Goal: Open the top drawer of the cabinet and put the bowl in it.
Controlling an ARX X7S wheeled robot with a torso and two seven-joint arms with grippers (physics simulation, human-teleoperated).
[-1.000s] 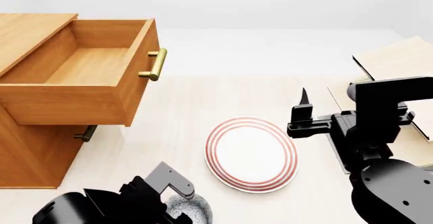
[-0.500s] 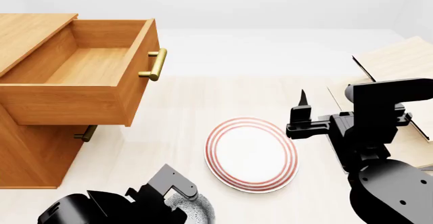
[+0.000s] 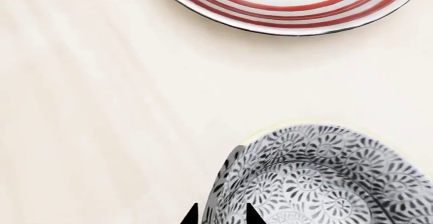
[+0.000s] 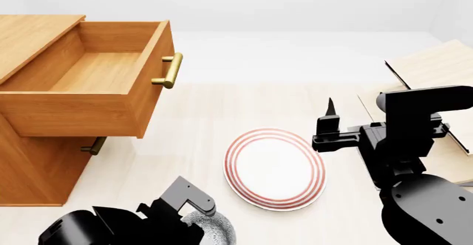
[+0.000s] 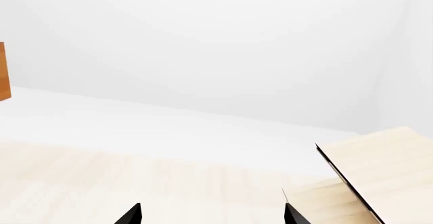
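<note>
Nearest me, my left jaws [image 3: 218,218] straddle the rim of the bowl [image 3: 325,178], their two dark tips pinched close on either side of the patterned wall. I judge they grip it, though the tips are mostly cut off at the picture's edge. In the head view the bowl [image 4: 214,231] sits low at the near edge of the bench [image 4: 199,145], half hidden under my left arm. Over the last second that arm has crept slightly upward and the bowl with it, so I judge the lift is just starting.

Just beyond the bowl lies the plate [image 4: 275,168], white with red rings, flat on the bench and apart from the bowl.

To my right, my right jaws [image 4: 330,124] hang spread wide above the bench, holding nothing, unmoved.

Farther off on my left stands the cabinet [image 4: 30,162]. Its top drawer [image 4: 96,73] is pulled fully out, nothing inside it, brass handle facing right. Opening is done; carrying the bowl up and over to it remains.
</note>
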